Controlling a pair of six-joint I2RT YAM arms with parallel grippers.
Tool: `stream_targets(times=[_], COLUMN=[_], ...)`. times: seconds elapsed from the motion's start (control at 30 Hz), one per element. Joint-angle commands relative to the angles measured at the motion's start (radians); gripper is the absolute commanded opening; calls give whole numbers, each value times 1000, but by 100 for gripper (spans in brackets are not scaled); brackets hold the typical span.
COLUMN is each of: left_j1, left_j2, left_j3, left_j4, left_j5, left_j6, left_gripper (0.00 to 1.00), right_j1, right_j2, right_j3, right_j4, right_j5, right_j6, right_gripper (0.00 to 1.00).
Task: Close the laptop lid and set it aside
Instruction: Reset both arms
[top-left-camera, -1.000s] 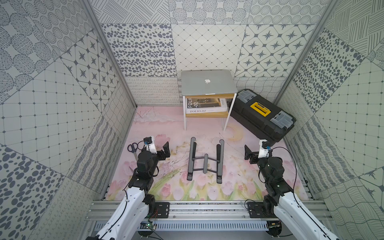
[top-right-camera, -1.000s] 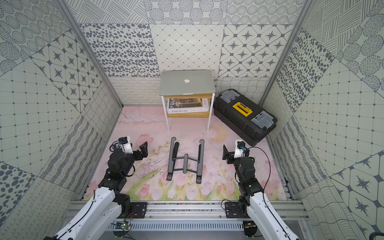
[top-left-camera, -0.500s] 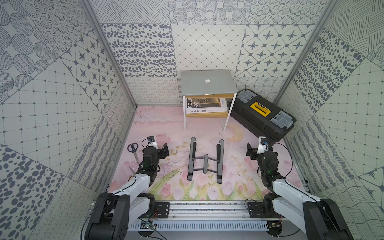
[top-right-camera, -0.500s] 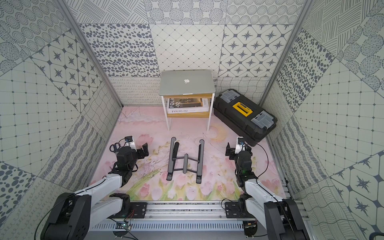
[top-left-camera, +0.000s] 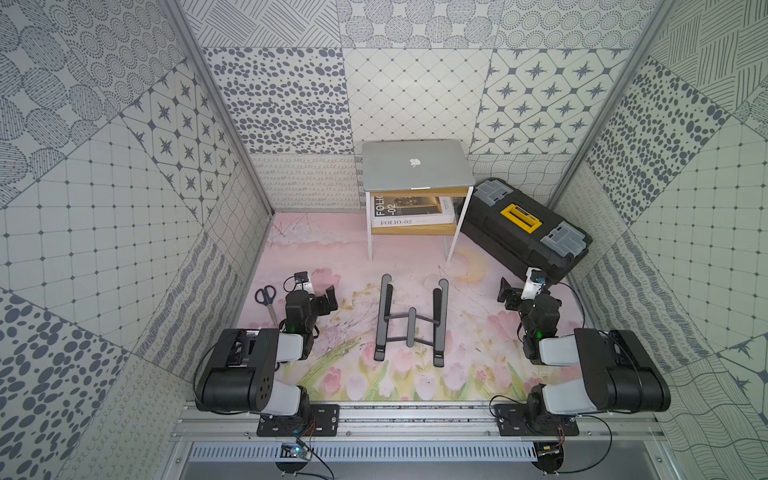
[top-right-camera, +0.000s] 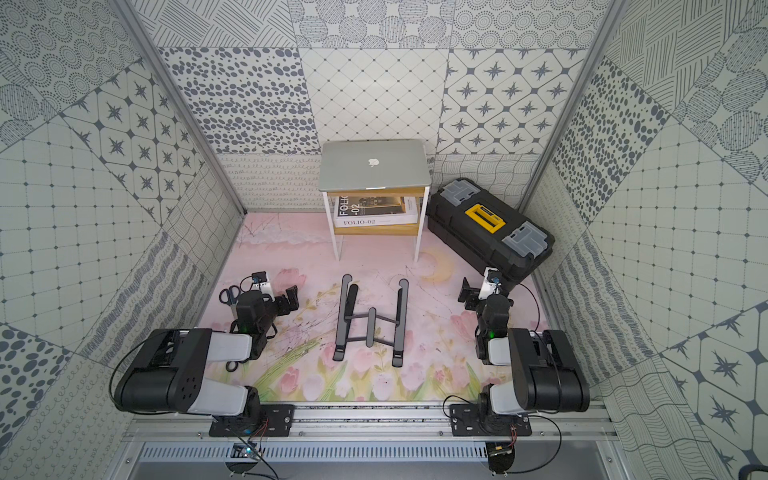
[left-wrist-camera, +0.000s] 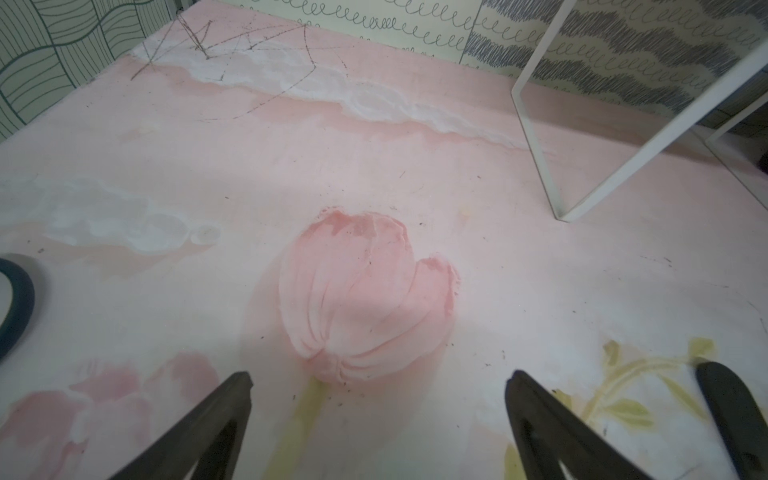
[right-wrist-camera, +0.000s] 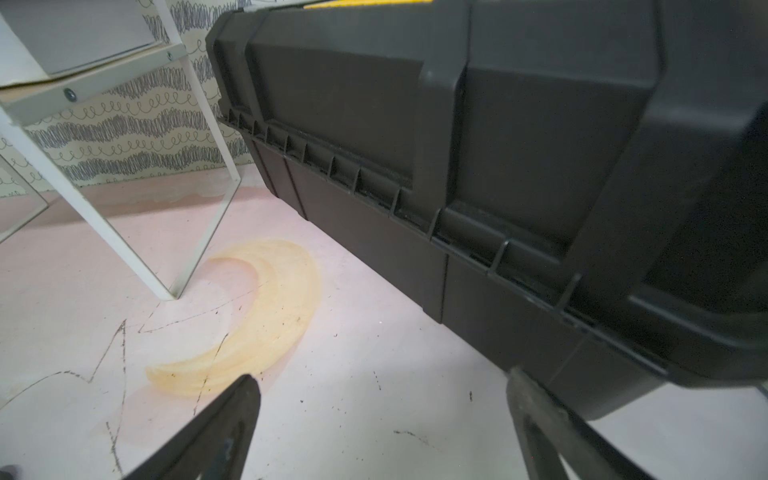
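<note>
Black-fingered left gripper (left-wrist-camera: 380, 380): jaws spread wide, nothing between them (only a painted pink tulip (left-wrist-camera: 357, 299) on the mat shows past the tips). Right gripper (right-wrist-camera: 382, 380) is the same, spread and empty, low over the pink floral mat (right-wrist-camera: 374, 415). Its outer finger sits close to the side wall of the black toolbox (right-wrist-camera: 457, 166); contact cannot be made out.

Both arms are folded back near the front rail, one gripper on either side of the dark grey folding stand (top-left-camera: 409, 320), which lies bare on the mat mid-floor. Scissors (top-left-camera: 266, 297) lie just beside the left arm, toward the wall.

Farther out, at the back wall, stands a small white-legged side table (top-left-camera: 369, 232) with books (top-left-camera: 409, 214) on its lower wooden shelf. The laptop (top-left-camera: 415, 172) lies flat on the table top, laptop lid (top-right-camera: 374, 166) down and shut, apple logo up, well apart from both grippers. The toolbox stands just beside the table, on the right arm's side.
</note>
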Motion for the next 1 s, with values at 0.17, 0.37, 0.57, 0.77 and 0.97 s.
stream_targets(times=[0.17, 0.37, 0.57, 0.77, 0.97], left_j1=[5, -26, -39, -40, -43], left_j2=[97, 78, 81, 82, 83], left_j3=[-23, 121, 129, 129, 132], left_j4=[310, 5, -2, -3, -9], left_j5=[97, 128, 104, 103, 120], left_j6=[14, 69, 80, 80, 90], left_gripper=[99, 99, 99, 99, 98], right_j1=[-7, 1, 26, 26, 30], right_j2=[99, 70, 70, 70, 70], right_j3=[29, 148, 187, 186, 193], right_j4=[178, -66, -143, -144, -153], right_j5=[-56, -88, -57, -58, -47], right_j6=[26, 6, -15, -15, -19], right_gripper=[97, 97, 97, 97, 97])
